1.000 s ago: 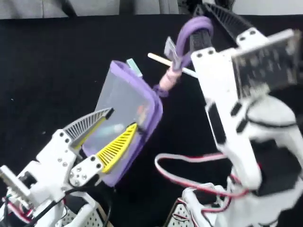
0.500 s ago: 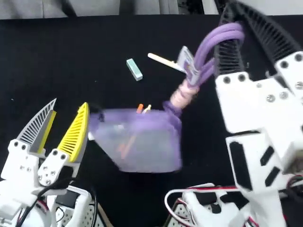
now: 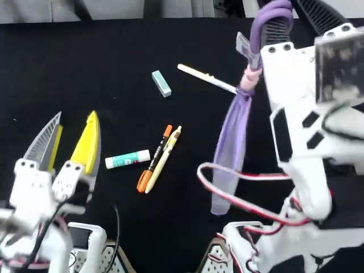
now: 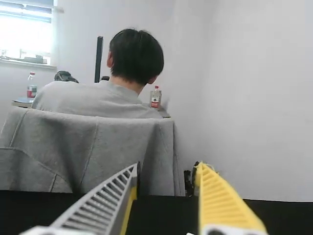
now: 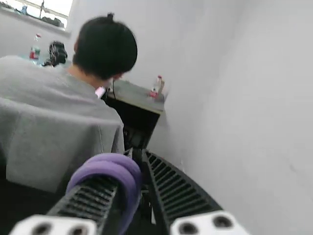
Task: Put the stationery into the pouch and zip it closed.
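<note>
The purple pouch hangs limp and upright from its loop strap, with my right gripper shut on that strap high at the back right. The right wrist view has the strap pinched between the black fingers. On the black table lie a mint eraser, a white pencil, a glue stick, an orange marker and a yellow pen. My left gripper stands open at the front left, left of the glue stick, with nothing in it.
The right arm's white body and a red-and-white cable fill the front right, close to the pouch's lower end. Bare table lies at the back left. A seated person's back shows in both wrist views.
My left gripper let go of the pouch and drew back to the front left. The right gripper lifted the pouch by its strap; the marker, pen and glue stick now lie on the table.
</note>
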